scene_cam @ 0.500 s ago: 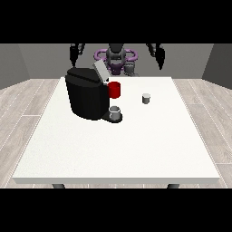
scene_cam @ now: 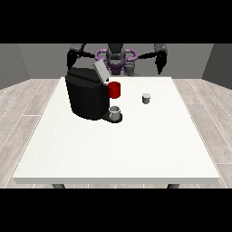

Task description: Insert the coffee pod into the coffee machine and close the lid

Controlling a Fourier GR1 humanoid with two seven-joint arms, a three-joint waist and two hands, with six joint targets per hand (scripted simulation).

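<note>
A black coffee machine (scene_cam: pixel 86 97) stands on the white table (scene_cam: pixel 118 145) at the left of centre, its grey lid (scene_cam: pixel 100 71) raised and tilted up. A small grey coffee pod (scene_cam: pixel 146 98) stands on the table to the right of the machine. The hand at the view's right (scene_cam: pixel 159 61) hangs beyond the table's far edge, well behind and right of the pod. The hand at the view's left (scene_cam: pixel 71 58) hangs behind the machine's top. Neither hand touches anything.
The machine's red pod holder sits at the top of its front. A grey cup (scene_cam: pixel 116 113) stands on the machine's drip base. The table's near half is bare white surface. Wooden floor surrounds the table.
Both hands have stayed behind the far edge of the table, with little visible shift. The pod and the machine have not moved.
</note>
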